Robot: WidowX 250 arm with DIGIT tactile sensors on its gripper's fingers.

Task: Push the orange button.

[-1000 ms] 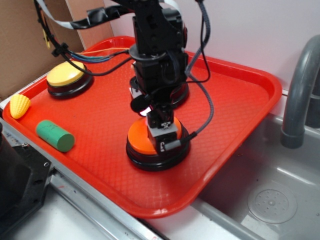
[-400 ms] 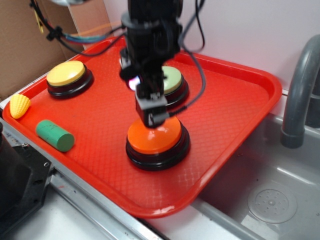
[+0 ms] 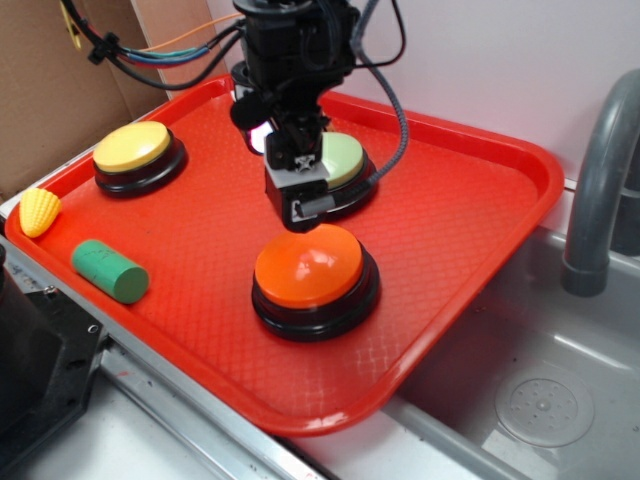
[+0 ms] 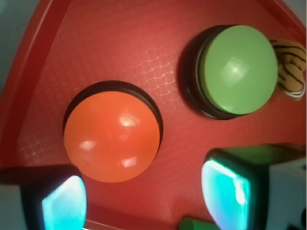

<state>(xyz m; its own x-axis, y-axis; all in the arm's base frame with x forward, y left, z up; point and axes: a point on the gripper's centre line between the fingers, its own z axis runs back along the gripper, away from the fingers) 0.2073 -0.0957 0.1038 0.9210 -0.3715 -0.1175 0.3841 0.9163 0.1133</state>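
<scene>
The orange button (image 3: 308, 265), a glossy orange dome on a black ring base, sits near the middle of the red tray (image 3: 480, 200). My gripper (image 3: 298, 215) hangs just above and behind the button, clear of its cap. In the wrist view the orange button (image 4: 111, 136) lies at centre left, and my gripper (image 4: 144, 201) has its two fingertips (image 4: 64, 206) spread wide apart with only tray between them. It is open and empty.
A pale green button (image 3: 345, 160) stands right behind my gripper, and a yellow button (image 3: 131, 147) stands at the tray's far left. A green cylinder (image 3: 109, 270) and a toy corn (image 3: 38, 211) lie at the left. A sink (image 3: 540, 400) and a grey faucet (image 3: 600, 170) are at the right.
My gripper was pressed down on the orange button's cap. It has lifted off and moved up and back towards the green button. The button stays in place.
</scene>
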